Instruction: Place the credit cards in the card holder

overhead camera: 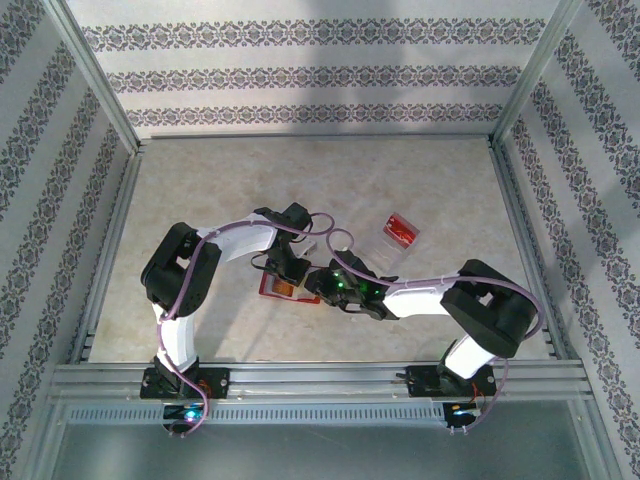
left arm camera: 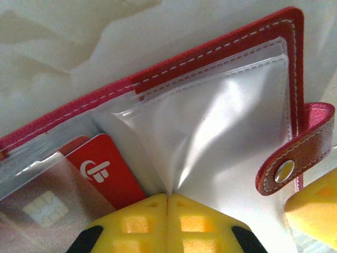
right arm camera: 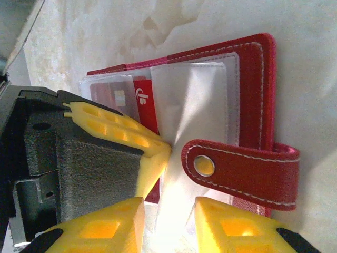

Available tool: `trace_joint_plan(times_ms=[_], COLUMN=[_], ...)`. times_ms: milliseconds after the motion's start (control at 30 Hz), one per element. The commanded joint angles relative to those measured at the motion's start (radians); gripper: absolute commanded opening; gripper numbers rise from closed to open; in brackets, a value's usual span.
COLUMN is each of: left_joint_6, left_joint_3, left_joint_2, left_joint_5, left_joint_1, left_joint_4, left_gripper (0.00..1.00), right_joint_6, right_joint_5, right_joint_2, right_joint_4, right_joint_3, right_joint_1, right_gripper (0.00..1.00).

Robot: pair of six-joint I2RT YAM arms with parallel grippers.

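Note:
The card holder [overhead camera: 276, 288] [left arm camera: 210, 58] [right arm camera: 258, 89] lies open on the table, its clasp tab [left arm camera: 295, 158] [right arm camera: 242, 171] folded over the clear inner sleeves. My left gripper [overhead camera: 290, 268] [left arm camera: 167, 203] is shut on a clear sleeve, pulling it up into a tent. A red credit card [left arm camera: 108, 168] [right arm camera: 141, 100] sits in a sleeve beside a chip card [left arm camera: 45, 208]. My right gripper [overhead camera: 322, 282] [right arm camera: 168, 221] stands open just right of the left one, fingers on either side of the bright raised sleeve. One of its fingertips [left arm camera: 316, 211] shows beside the clasp.
A clear plastic tray [overhead camera: 392, 250] with another red card [overhead camera: 400, 228] stands to the back right of the wallet. Both arms crowd the table's middle. Metal frame rails [overhead camera: 110, 230] run along the sides.

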Motion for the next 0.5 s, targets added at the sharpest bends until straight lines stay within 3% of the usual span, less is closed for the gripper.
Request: trace_joint_plan(times_ms=[0,467], left_joint_6=[0.008,0.006], left_joint_3=[-0.061,-0.060], left_joint_2=[0.079,0.076], left_joint_5=[-0.022,-0.023], left_joint_1=[-0.006,-0.006], left_joint_4=[-0.008,-0.008], left_gripper=[0.03,0.03], right_joint_6=[0.013,0.044], right_joint_5=[-0.017,-0.002], right_joint_2=[0.034,0.017], right_joint_4=[0.032,0.026], right_joint_3=[0.016,-0.014], right_joint_1=[0.011,0.008], right_gripper=[0.31,0.31])
